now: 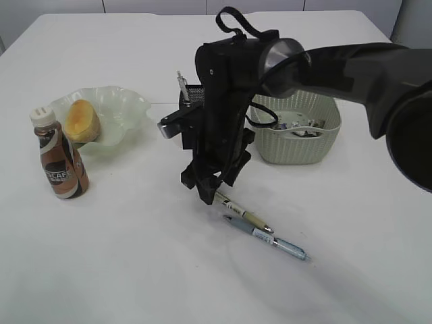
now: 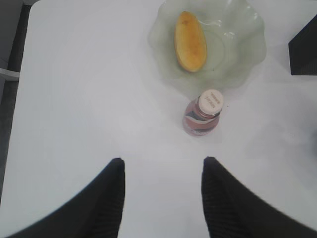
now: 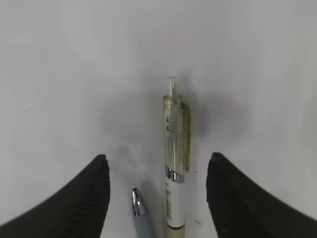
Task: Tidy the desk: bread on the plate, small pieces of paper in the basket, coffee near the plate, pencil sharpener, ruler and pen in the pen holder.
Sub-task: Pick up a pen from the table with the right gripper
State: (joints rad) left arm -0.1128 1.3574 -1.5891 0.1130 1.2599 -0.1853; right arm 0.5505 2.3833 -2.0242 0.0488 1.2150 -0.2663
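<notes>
On a white table [image 1: 121, 270], the right gripper [image 1: 210, 183] hangs low over two pens, its jaws spread apart and holding nothing. In the right wrist view the gripper [image 3: 157, 191] has its dark fingers [image 3: 79, 198] on either side of a pale yellow-green pen [image 3: 176, 163], whose clicker end points toward 12 o'clock. A grey-blue pen [image 3: 141, 215] lies just beside it at 8 o'clock of that pen, only its tip end showing at the bottom edge; whether the two touch cannot be told.

From the exterior view, the yellow-green pen [image 1: 246, 216] runs out from under the gripper toward 4 o'clock, and the grey-blue pen [image 1: 266, 237] lies just beside it on the near side, roughly parallel.

The pen holder [image 1: 192, 94], a dark mesh cup, stands behind the right arm at the gripper's 12 o'clock, largely hidden, with a slim object standing in it. At 2 o'clock of the gripper sits the basket [image 1: 297, 145], pale and woven, with small scraps of paper [image 1: 300, 125] inside.

Well to the left, at 10 o'clock of the gripper, the bread [image 1: 81, 121] rests on the wavy-edged translucent plate [image 1: 125, 101]. The coffee [image 1: 59, 156] bottle stands upright just beside the plate's near rim.

The left gripper [image 2: 163, 193] hovers high above the table, jaws apart and empty, with the coffee [image 2: 203, 113], the plate [image 2: 237, 54] and the bread [image 2: 189, 42] at its 12 to 1 o'clock.
</notes>
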